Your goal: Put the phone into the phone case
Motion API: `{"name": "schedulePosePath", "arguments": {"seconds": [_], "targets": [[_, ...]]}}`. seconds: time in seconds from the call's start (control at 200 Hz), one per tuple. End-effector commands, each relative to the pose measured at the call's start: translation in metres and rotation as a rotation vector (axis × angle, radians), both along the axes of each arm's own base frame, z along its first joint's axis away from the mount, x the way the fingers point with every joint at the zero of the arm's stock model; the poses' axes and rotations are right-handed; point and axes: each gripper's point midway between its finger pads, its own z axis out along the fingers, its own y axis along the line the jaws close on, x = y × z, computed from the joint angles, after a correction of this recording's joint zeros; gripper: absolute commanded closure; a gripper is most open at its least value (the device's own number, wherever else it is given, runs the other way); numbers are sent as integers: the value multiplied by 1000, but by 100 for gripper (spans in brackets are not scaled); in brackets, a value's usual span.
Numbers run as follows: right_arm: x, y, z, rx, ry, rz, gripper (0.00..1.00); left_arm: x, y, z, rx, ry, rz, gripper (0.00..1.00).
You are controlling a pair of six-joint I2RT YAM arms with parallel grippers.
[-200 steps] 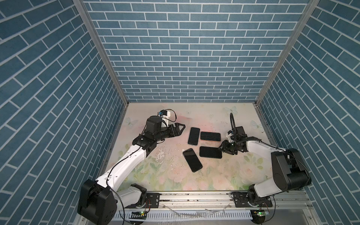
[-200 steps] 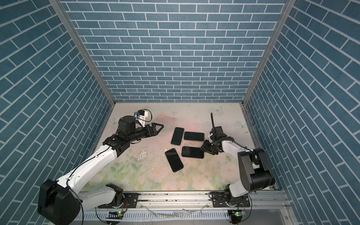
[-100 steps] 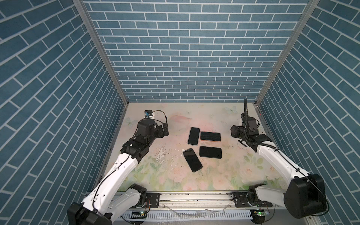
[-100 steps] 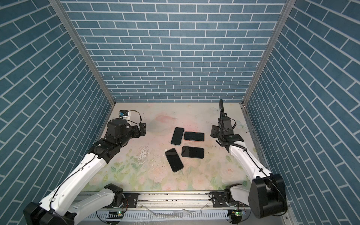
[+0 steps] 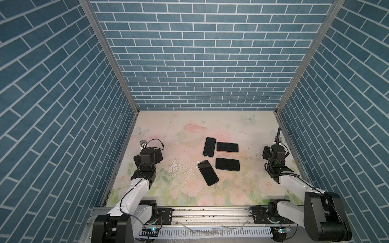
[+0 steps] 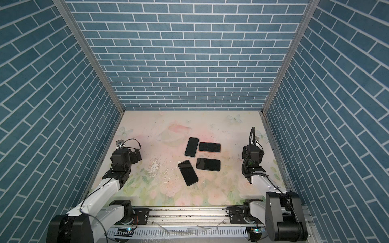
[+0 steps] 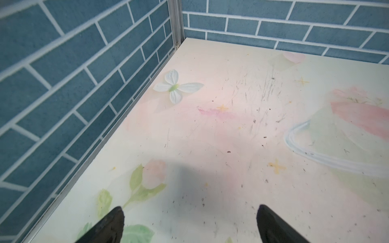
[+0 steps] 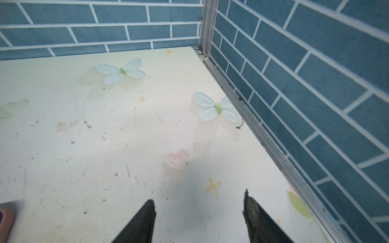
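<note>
Several dark phones lie face up mid-table in both top views. One (image 5: pixel 209 146) shows a light blue rim and one (image 5: pixel 227 147) an orange rim. A plain one (image 5: pixel 227 164) and a tilted one (image 5: pixel 208 172) lie nearer the front. A separate phone case I cannot make out. My left gripper (image 5: pixel 156 155) (image 7: pixel 190 210) hovers near the left wall, open and empty. My right gripper (image 5: pixel 267 152) (image 8: pixel 199 199) hovers near the right wall, open and empty. Both stand well apart from the phones.
Blue brick walls (image 5: pixel 117 117) close in the floral table (image 5: pixel 185 189) on three sides, with metal rails along their feet. A pinkish corner (image 8: pixel 5 218) shows at the edge of the right wrist view. The arm bases sit on a rail (image 5: pixel 202 212) at the front.
Both arms have drawn back from the phones toward their side walls. The right jaws have spread wider and the left jaws have opened slightly further. The phones have not moved.
</note>
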Motion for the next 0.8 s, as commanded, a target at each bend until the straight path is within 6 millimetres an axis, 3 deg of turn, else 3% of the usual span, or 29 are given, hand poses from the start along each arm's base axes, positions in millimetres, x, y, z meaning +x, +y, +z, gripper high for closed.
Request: {"name": "schedulePosePath", "arguments": {"seconds": [0.0, 0.045, 0.23, 0.305, 0.35, 0.395, 0.43, 0.795], "targets": [[19, -3, 21, -9, -169, 5, 32, 22, 5, 10, 17, -131, -7, 0], [22, -5, 17, -15, -180, 11, 33, 30, 2, 0, 27, -116, -31, 1], [40, -2, -12, 75, -167, 108, 34, 71, -16, -2, 54, -137, -185, 0], [41, -3, -16, 94, -133, 111, 23, 78, -30, -12, 48, -113, -273, 1], [46, 1, -17, 90, -129, 142, 17, 79, -40, -22, 48, -110, -330, 0], [49, 4, -19, 95, -97, 160, 9, 80, -48, -18, 59, -165, -378, 0], [49, 6, -19, 92, -107, 170, 2, 79, -46, -23, 51, -116, -368, 1], [49, 7, -18, 93, -103, 177, 1, 79, -47, -22, 62, -129, -363, 0]]}}
